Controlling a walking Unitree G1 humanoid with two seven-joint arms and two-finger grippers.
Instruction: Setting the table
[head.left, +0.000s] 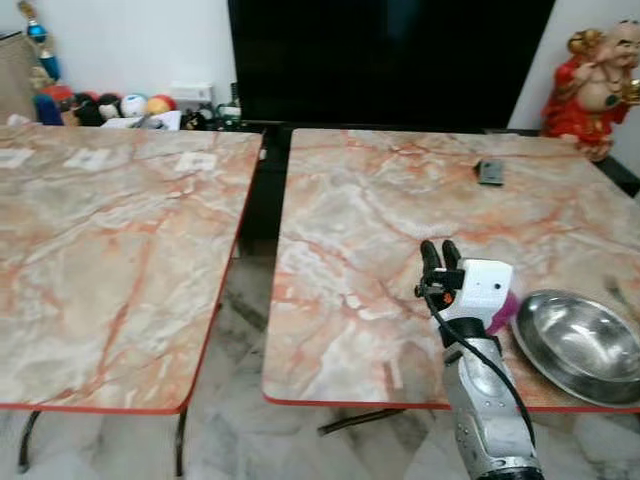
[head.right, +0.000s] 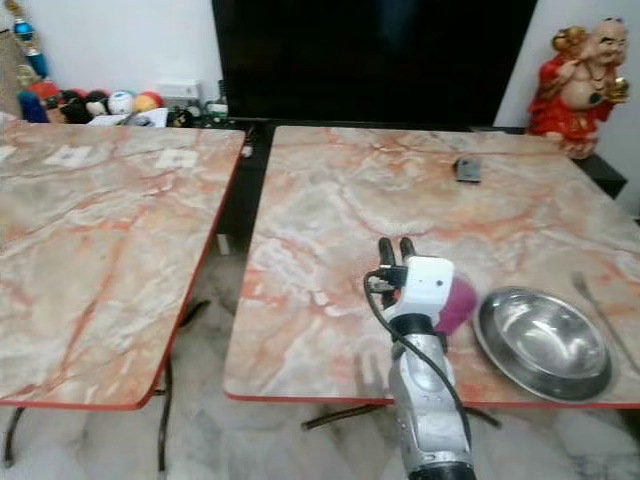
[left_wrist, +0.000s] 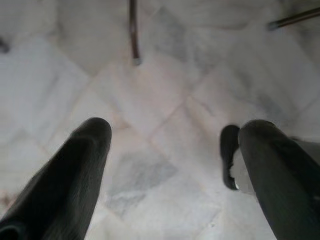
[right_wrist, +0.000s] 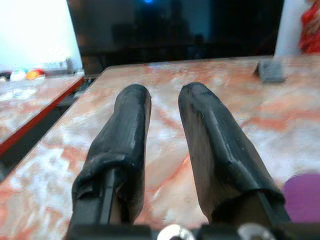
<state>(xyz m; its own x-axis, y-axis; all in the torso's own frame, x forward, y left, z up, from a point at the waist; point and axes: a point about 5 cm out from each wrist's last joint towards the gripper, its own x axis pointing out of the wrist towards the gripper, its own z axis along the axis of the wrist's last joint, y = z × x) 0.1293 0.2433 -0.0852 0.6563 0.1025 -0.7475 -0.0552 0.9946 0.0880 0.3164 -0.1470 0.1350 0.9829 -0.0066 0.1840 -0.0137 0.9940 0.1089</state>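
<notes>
1. Standing at far left, a square marble-patterned counter with a red edge (head.left: 110, 250), white paper slips lying along its far side, toys piled beyond it against the wall.
2. Hanging low over the pale marble floor tiles (left_wrist: 150, 115), the left gripper (left_wrist: 172, 150), its two black fingers (left_wrist: 75, 170) spread wide with nothing between them.
3. Sitting across a narrow gap, a second marble-patterned red-edged counter (head.left: 350, 240), a large black screen (head.left: 390, 60) looming behind it.
4. Hovering over that counter's near part, the right gripper (head.left: 441, 254) on its silver arm, the fingers (right_wrist: 125, 135) held narrowly apart and gripping nothing.
5. Peeking out just right of the wrist, a small purple rounded object (head.right: 458, 305), touching or nearly touching the bowl; cannot tell which.
6. Resting near the front right corner, a shiny round steel bowl (head.right: 542, 342).
7. Lying just right of the bowl, a metal fork (head.right: 600, 315).
8. Lying farther back, a small dark grey rectangular object (head.left: 490, 172).
9. Standing at far right, a red-and-gold laughing figurine (head.left: 592, 85).
</notes>
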